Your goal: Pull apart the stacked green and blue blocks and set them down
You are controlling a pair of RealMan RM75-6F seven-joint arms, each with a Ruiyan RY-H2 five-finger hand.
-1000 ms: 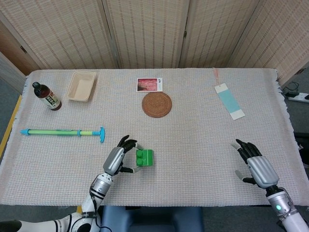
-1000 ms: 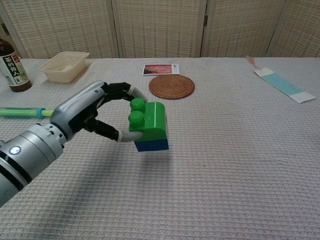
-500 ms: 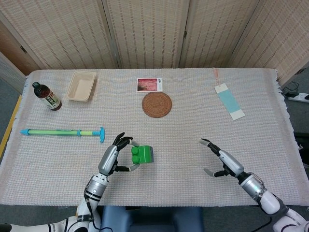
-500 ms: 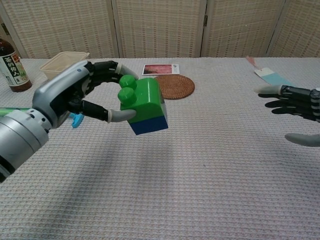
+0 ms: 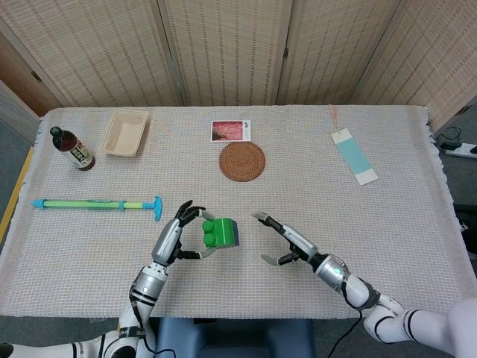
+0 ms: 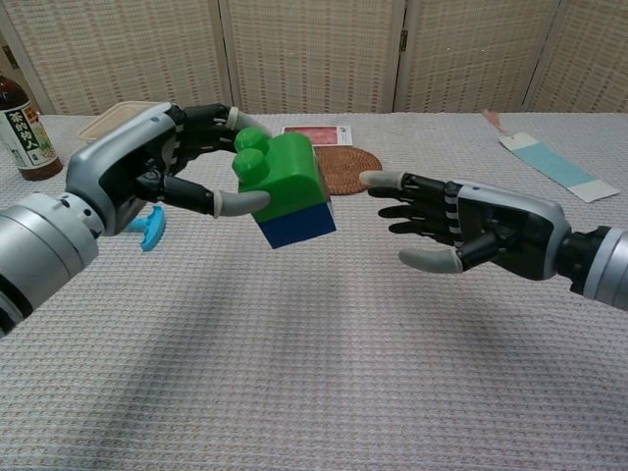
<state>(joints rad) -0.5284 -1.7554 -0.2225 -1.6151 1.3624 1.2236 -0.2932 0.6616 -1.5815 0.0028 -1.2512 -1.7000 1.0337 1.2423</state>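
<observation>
Our left hand (image 6: 147, 177) pinched the green block (image 6: 285, 172) between thumb and fingers, lifting it clear of the table (image 5: 417, 224) near the front edge, left of centre; the blue block (image 6: 294, 224) remained stuck beneath it, mostly hidden from the head camera. Our right hand (image 6: 471, 226) hung just beside the pair, fingers spread, touching nothing. Beyond lay a round mat (image 5: 242, 161), photo card (image 5: 230, 130), tray (image 5: 125, 133), bottle (image 5: 71, 148), syringe (image 5: 97, 203) and a strip (image 5: 355, 156) toward the right edge, with bare cloth between.
</observation>
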